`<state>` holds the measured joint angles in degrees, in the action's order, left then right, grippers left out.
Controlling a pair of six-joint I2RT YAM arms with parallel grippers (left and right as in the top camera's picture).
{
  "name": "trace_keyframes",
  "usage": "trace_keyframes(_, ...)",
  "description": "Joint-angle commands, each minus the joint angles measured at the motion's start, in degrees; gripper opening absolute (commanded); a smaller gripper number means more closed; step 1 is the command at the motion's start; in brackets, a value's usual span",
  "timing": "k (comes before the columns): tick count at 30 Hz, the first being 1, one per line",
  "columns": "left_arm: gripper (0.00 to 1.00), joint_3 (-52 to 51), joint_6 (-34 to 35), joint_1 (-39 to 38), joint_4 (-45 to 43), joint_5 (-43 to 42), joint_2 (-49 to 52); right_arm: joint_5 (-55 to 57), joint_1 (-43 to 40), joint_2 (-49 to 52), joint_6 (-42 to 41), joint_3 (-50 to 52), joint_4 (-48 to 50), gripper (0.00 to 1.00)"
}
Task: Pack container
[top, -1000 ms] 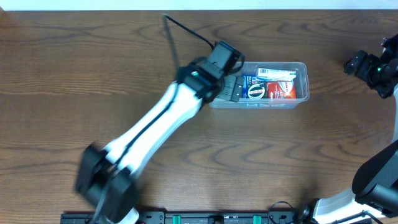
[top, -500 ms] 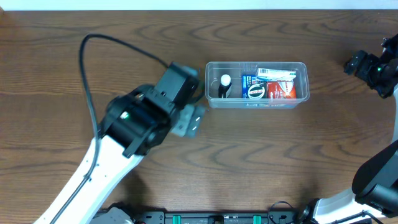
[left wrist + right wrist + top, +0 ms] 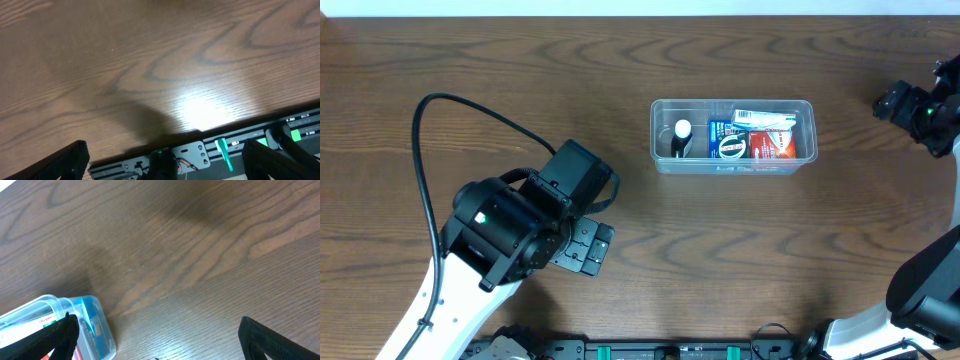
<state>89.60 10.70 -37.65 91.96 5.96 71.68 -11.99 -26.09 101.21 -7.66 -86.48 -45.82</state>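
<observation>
Our left hand [image 3: 590, 247] spread and empty, now drawn back over the near tabletop [image 3: 770, 250], well apart from the container [image 3: 732, 167] it covered a second ago, container unmoved farther back, bottle [image 3: 681, 131] and packets [image 3: 750, 143] inside, our right hand [image 3: 900, 103] far right, spread, unchanged

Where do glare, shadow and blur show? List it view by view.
Overhead: evenly lit and sharp, the container crisp. Left wrist: a bright glare patch on the table, dark shadow beside it, the fingers of the left tool out of focus. Right wrist: a dim shadow band up top, the container's corner slightly soft.
</observation>
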Motion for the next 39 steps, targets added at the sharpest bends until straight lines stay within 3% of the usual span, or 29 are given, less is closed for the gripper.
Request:
trace_keyframes(1, 0.98, -0.59, 0.90, 0.81, -2.99, 2.45, -1.84, -0.22, -0.15, -0.48, -0.61, -0.44, -0.09, 0.99)
trace_keyframes(7, 0.98, -7.67, 0.72, 9.77, -21.16, 3.89, -10.08, -0.22, -0.15, -0.48, -0.61, -0.44, -0.07, 0.99)
trace_keyframes(13, 0.98, -26.99, 0.70, 23.02, -47.91, 2.97, -24.46, -0.22, -0.15, -0.48, -0.61, -0.44, -0.09, 0.99)
trace_keyframes(18, 0.98, -43.87, 0.17, 28.52, -63.84, -0.24, -37.59, -0.24, -0.15, -0.48, -0.61, -0.44, -0.09, 0.99)
trace_keyframes(31, 0.98, -72.26, -0.13, 36.96, -85.61, -5.25, -64.13, -0.24, -0.15, -0.48, -0.61, -0.44, -0.09, 0.99)
trace_keyframes(39, 0.98, -83.73, 0.07, 40.54, -97.90, -9.20, -71.49, -0.24, -0.15, -0.48, -0.61, -0.44, -0.09, 0.99)
